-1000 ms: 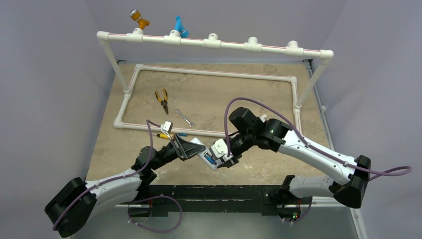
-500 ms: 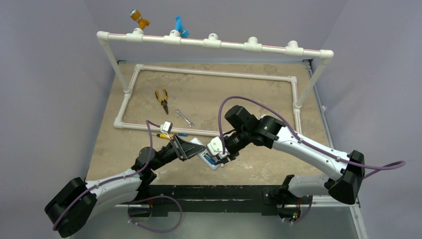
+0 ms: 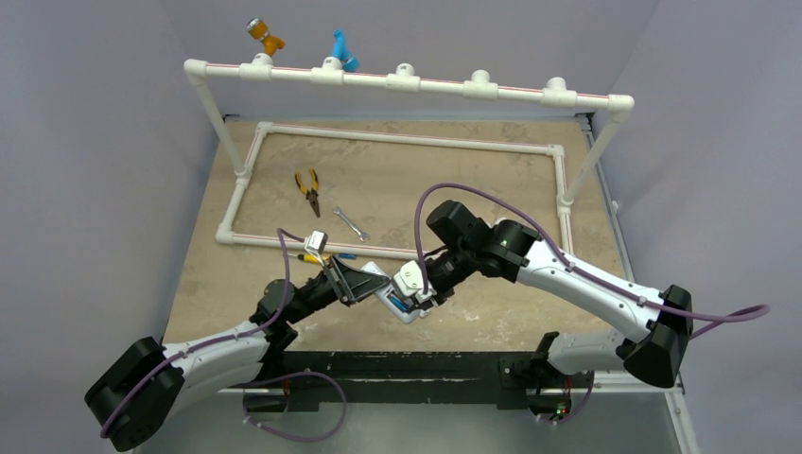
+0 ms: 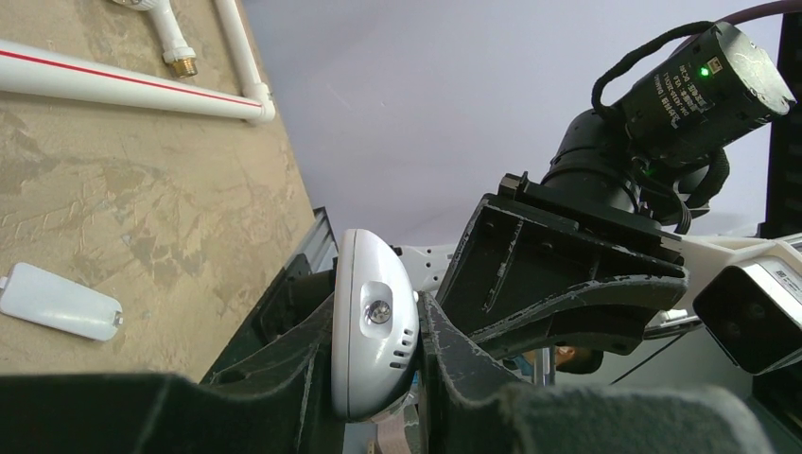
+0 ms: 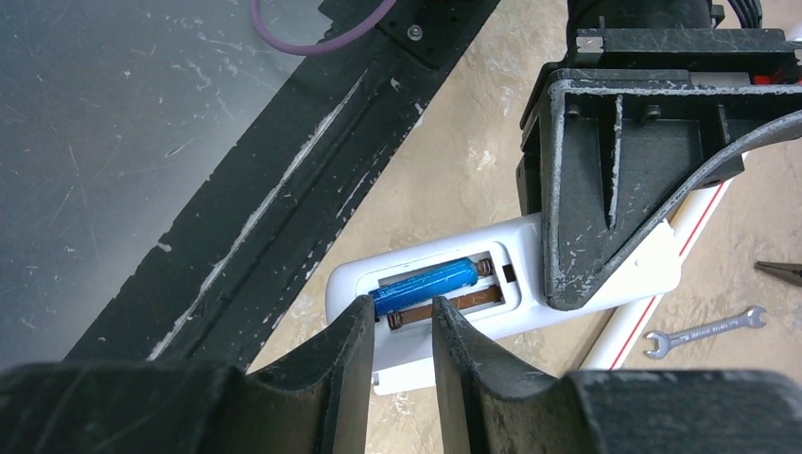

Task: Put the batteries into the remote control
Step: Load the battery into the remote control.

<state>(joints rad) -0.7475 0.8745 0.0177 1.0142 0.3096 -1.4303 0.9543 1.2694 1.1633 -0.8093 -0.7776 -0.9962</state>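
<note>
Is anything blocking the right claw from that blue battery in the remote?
Nothing visible does. The battery lies exposed in the open compartment of the remote control, with the tips of the right claw right beside its end. The battery cover lies off on the table.

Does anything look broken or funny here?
Nothing broken. The remote control has its back open: one blue battery sits inside, the slot beside it holds a brown one, and its cover lies alone on the table.

White remote control point(image 5: 531, 301); blue battery point(image 5: 423, 285); yellow-handled pliers point(image 3: 307, 189); silver wrench point(image 3: 351, 224); mottled tan table point(image 3: 426, 180).
</note>
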